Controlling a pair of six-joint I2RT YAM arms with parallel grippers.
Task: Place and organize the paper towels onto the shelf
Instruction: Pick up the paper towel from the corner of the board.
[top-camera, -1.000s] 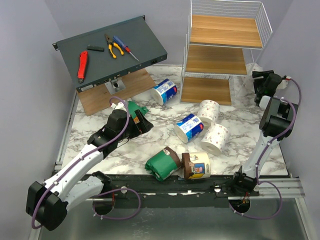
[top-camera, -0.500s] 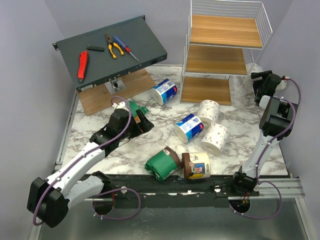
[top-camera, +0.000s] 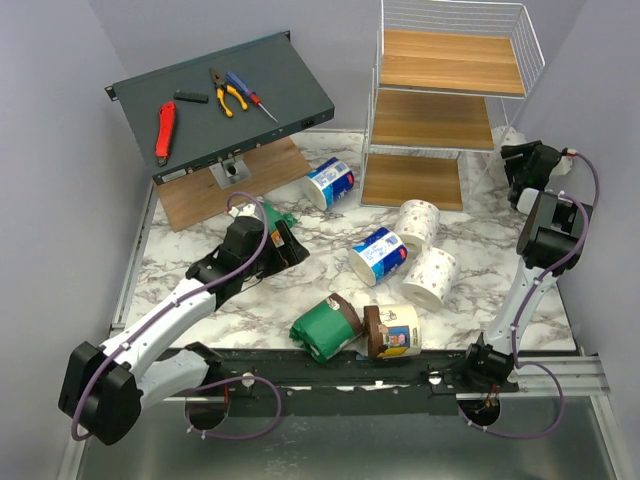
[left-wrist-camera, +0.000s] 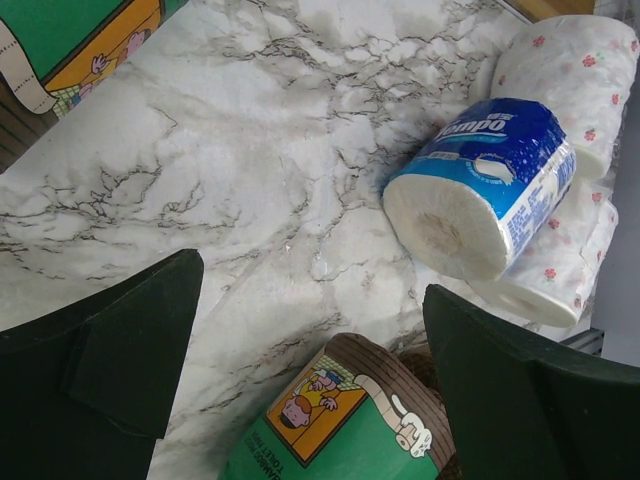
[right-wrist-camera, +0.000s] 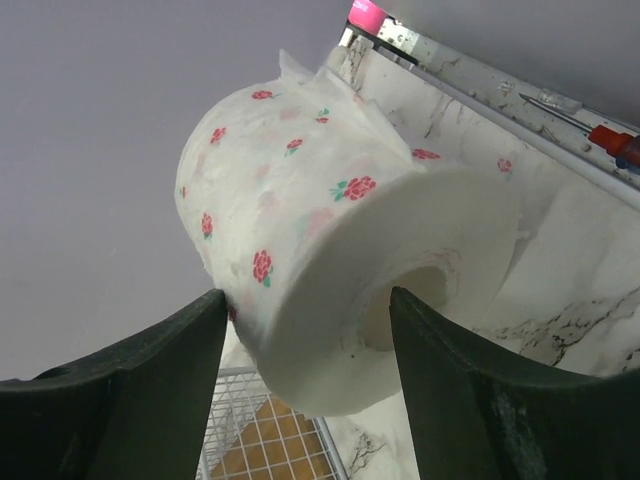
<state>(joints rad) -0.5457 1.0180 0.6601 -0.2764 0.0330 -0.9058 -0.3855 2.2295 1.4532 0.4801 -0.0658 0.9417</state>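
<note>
Several paper towels lie on the marble table: two blue-and-white rolls (top-camera: 330, 182) (top-camera: 380, 255), two white flowered rolls (top-camera: 418, 222) (top-camera: 430, 277), a green roll (top-camera: 325, 328) and a cream-and-brown roll (top-camera: 392, 331). The shelf (top-camera: 440, 62) stands at the back right with bare boards. My left gripper (top-camera: 288, 246) is open beside another green roll (top-camera: 268, 214). In the left wrist view, my left gripper (left-wrist-camera: 310, 280) hangs over a green roll (left-wrist-camera: 350, 420), with a blue roll (left-wrist-camera: 480, 190) beyond. My right gripper (top-camera: 517, 162), right of the shelf, is closing on a white flowered roll (right-wrist-camera: 330, 230).
A dark grey slanted panel (top-camera: 225, 100) at the back left carries a red knife (top-camera: 163, 130), pliers (top-camera: 225, 92) and a screwdriver (top-camera: 250, 95). A wooden board (top-camera: 235, 190) lies under it. The right wall stands close behind my right arm.
My left arm has crept slightly forward and right. My right gripper has edged a little toward the back, beside the shelf. The rolls on the table have not moved.
</note>
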